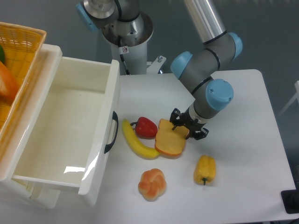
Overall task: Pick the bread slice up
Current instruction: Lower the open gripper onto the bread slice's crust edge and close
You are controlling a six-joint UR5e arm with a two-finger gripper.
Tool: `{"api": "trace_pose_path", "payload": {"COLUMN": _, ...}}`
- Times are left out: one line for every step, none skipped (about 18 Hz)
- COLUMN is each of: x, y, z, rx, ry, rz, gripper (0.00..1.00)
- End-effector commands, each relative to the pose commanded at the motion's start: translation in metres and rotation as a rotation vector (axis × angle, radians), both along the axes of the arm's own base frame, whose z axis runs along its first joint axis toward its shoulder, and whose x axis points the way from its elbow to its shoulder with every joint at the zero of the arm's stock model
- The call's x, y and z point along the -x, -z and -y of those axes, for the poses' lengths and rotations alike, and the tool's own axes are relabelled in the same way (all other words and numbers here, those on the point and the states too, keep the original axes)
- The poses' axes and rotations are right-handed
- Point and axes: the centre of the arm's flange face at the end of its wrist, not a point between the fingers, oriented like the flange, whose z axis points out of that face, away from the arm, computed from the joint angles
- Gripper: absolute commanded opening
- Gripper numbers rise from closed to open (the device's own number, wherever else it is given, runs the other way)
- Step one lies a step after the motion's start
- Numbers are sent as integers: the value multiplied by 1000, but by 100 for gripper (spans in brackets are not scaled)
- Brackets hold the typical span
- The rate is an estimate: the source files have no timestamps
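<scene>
The bread slice (170,139) lies flat on the table (243,154), touching the banana (136,140) on its right side, with the red pepper (145,127) just behind the banana. The gripper (188,129) sits at the slice's far right corner, so the bread lies down and to the left of the jaws. They look spread, one finger over the crust (contact unclear). The slice's long axis runs away from the banana's lower tip, rounded top toward the gripper.
</scene>
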Motion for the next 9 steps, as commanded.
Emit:
{"api": "trace_pose_path", "payload": {"x": 2, "y": -2, "z": 1, "rx": -2, "ry": -3, "rz": -4, "gripper": 66}}
{"api": "trace_pose_path", "payload": {"x": 4, "y": -3, "z": 1, "rx": -5, "ry": -5, "rz": -6, "gripper": 68}}
{"api": "trace_pose_path", "payload": {"x": 6, "y": -5, "z": 2, "rx": -7, "ry": -8, "rz": -10, "gripper": 70}}
{"api": "trace_pose_path", "payload": {"x": 8, "y": -5, "z": 3, "rx": -7, "ry": -11, "rz": -12, "gripper": 72}}
{"api": "trace_pose_path", "payload": {"x": 8, "y": -4, "z": 3, "rx": -6, "ry": -13, "rz": -10, "gripper": 72}}
{"api": "trace_pose_path", "payload": {"x": 7, "y": -4, "z": 3, "rx": -6, "ry": -11, "rz": -10, "gripper": 72}}
{"api": "trace_pose_path", "payload": {"x": 7, "y": -4, "z": 2, "rx": -6, "ry": -9, "rz": -9, "gripper": 72}}
{"api": "trace_pose_path", "payload": {"x": 7, "y": -2, "z": 2, "rx": -4, "ry": -9, "rz": -6, "gripper": 72}}
{"api": "trace_pose_path", "payload": {"x": 7, "y": 0, "z": 2, "rx": -4, "ry": -9, "rz": -5, "gripper": 72}}
